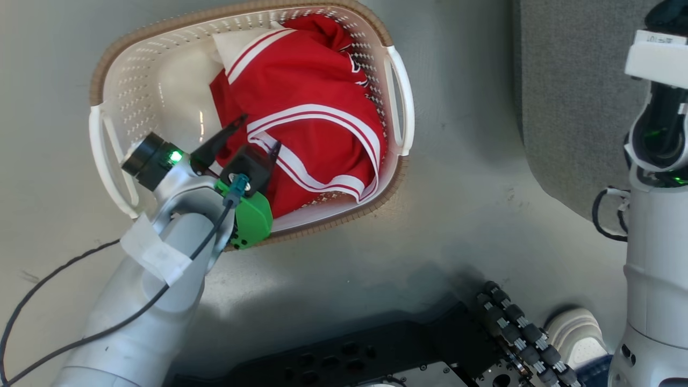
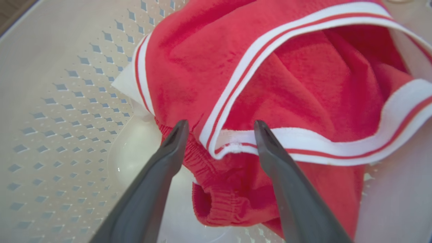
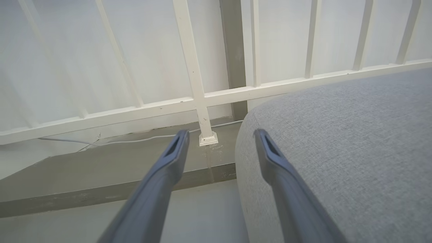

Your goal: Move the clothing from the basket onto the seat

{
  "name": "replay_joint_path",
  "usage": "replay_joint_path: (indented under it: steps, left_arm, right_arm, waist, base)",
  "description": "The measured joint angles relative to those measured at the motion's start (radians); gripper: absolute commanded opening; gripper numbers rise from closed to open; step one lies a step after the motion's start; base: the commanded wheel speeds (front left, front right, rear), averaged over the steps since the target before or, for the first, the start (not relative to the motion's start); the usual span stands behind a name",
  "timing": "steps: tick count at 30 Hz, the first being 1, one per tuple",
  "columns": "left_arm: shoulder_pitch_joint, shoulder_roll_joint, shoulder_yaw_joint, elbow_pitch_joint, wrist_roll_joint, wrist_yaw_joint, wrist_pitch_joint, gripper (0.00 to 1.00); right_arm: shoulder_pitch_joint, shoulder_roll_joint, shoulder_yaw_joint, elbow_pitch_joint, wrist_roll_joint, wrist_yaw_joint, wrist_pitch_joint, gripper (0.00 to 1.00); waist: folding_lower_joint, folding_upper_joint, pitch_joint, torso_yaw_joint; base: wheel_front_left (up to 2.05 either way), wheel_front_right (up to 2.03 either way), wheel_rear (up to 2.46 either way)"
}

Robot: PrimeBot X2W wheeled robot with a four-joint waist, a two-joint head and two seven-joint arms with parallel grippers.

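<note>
Near: my left claw [image 2: 219,126] wide open, smooth and dark, just over soft red clothing [image 2: 297,84] with white stripes | Middle: I see the clothing bunched in the cream basket [image 1: 161,70] full of little holes; folds hide its front | Far: my right claw [image 3: 219,133] open and empty beside the rough grey seat [image 3: 337,141], cut off at the edge

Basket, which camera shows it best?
The head view: nearly the whole basket from above, brown rim, both handles, red clothing inside. The left wrist view gives a close patch of its perforated wall; the right wrist view faces the seat.
</note>
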Motion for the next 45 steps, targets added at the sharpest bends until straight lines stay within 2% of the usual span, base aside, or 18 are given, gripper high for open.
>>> replay_joint_path:
  steps: [10, 11, 13, 14, 15, 23, 30, 39, 42, 45]
  left_arm:
    - [-0.063, 0.003, 0.015, 0.067, -0.001, 0.000, -0.004, 1.00]
    - [-0.069, 0.003, 0.014, 0.073, -0.001, 0.000, -0.004, 0.92]
    - [-0.074, 0.002, 0.013, 0.081, -0.001, 0.000, -0.004, 0.43]
    - [-0.078, 0.002, 0.012, 0.089, -0.001, 0.000, -0.004, 0.32]
    - [-0.081, 0.002, 0.012, 0.095, -0.001, 0.000, -0.004, 0.00]
    - [-0.092, 0.000, 0.007, 0.126, -0.005, 0.000, -0.018, 0.00]
    - [-0.093, -0.014, 0.026, 0.125, -0.050, 0.000, -0.038, 0.00]
    - [-0.093, -0.028, 0.054, 0.095, -0.110, -0.001, -0.047, 0.00]
    - [-0.093, -0.030, 0.059, 0.080, -0.126, -0.001, -0.047, 0.00]
    - [-0.094, -0.034, 0.063, 0.022, -0.160, -0.001, -0.047, 0.00]
  right_arm:
    - [-0.019, 0.000, 0.024, -0.002, 0.018, -0.009, 0.000, 1.00]
    - [-0.019, 0.001, 0.022, -0.002, 0.018, -0.010, 0.000, 1.00]
    - [-0.019, 0.000, 0.022, -0.002, 0.018, -0.010, 0.000, 1.00]
    - [-0.019, 0.000, 0.022, -0.002, 0.018, -0.015, 0.000, 1.00]
    - [-0.019, 0.000, 0.022, -0.001, 0.018, -0.017, 0.000, 1.00]
    - [-0.019, 0.001, 0.013, 0.010, 0.018, -0.022, 0.000, 1.00]
    - [-0.019, 0.001, 0.012, 0.040, 0.018, -0.024, 0.000, 1.00]
    - [0.017, 0.001, 0.022, 0.115, -0.006, 0.010, 0.000, 1.00]
    - [0.038, 0.001, 0.016, 0.139, -0.020, 0.012, 0.000, 1.00]
    - [0.052, 0.000, 0.009, 0.168, -0.042, 0.034, 0.000, 1.00]
  waist:
    - [-0.0001, 0.0000, 0.029, -0.039]
    - [-0.0001, 0.0000, 0.031, -0.042]
    - [0.0000, 0.0000, 0.033, -0.045]
    - [-0.0001, 0.0000, 0.035, -0.048]
    - [-0.0001, 0.0001, 0.036, -0.050]
    - [0.0000, 0.0000, 0.014, -0.051]
    - [-0.0001, 0.0000, -0.030, -0.040]
    - [0.0000, 0.0000, -0.122, -0.015]
    - [-0.0001, 0.0000, -0.159, -0.003]
    - [0.0000, 0.0000, -0.212, 0.016]
  base:
    - [0.00, 0.00, 0.00]
    - [0.00, 0.00, 0.00]
    - [0.00, 0.00, 0.00]
    - [0.00, 0.00, 0.00]
    - [0.00, 0.00, 0.00]
    - [0.00, 0.00, 0.00]
    - [0.00, 0.00, 0.00]
    - [0.00, 0.00, 0.00]
    - [0.00, 0.00, 0.00]
    - [0.00, 0.00, 0.00]
